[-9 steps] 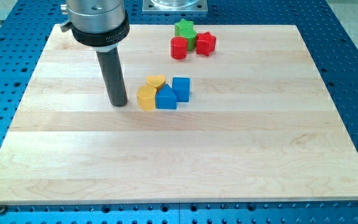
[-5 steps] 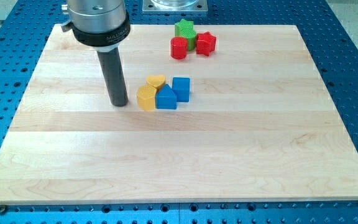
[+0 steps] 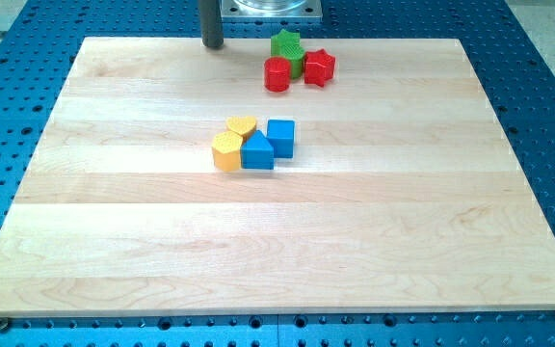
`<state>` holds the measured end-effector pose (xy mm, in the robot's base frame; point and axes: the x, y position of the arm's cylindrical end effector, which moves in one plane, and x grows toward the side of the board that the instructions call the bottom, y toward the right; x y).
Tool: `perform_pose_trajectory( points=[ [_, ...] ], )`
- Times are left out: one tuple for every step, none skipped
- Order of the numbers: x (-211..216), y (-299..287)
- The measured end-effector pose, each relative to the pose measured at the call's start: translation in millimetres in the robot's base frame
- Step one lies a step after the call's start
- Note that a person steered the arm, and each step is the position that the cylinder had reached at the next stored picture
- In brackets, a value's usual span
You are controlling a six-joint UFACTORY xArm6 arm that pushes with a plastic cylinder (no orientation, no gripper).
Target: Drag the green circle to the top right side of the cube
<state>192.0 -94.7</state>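
Note:
My tip (image 3: 212,45) stands at the board's top edge, left of the top cluster and touching no block. That cluster holds a green star (image 3: 284,41), a second green block (image 3: 298,62) partly hidden just below it, its shape unclear, a red cylinder (image 3: 277,74) and a red star-like block (image 3: 319,67). The blue cube (image 3: 280,137) sits near the middle of the board. It touches a blue triangular block (image 3: 256,152).
A yellow heart (image 3: 242,125) and a yellow hexagon (image 3: 226,151) sit against the blue blocks on their left. The wooden board (image 3: 114,241) lies on a blue perforated table. A metal mount (image 3: 270,8) shows at the view's top.
The rod has moved from just left of the yellow hexagon up to the board's top edge, and the arm's head has left the view. No block has moved.

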Motion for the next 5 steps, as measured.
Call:
perform_pose_trajectory(
  points=[
    [1,28],
    [1,98],
    [43,128],
    [119,144],
    [166,148]
  ],
)
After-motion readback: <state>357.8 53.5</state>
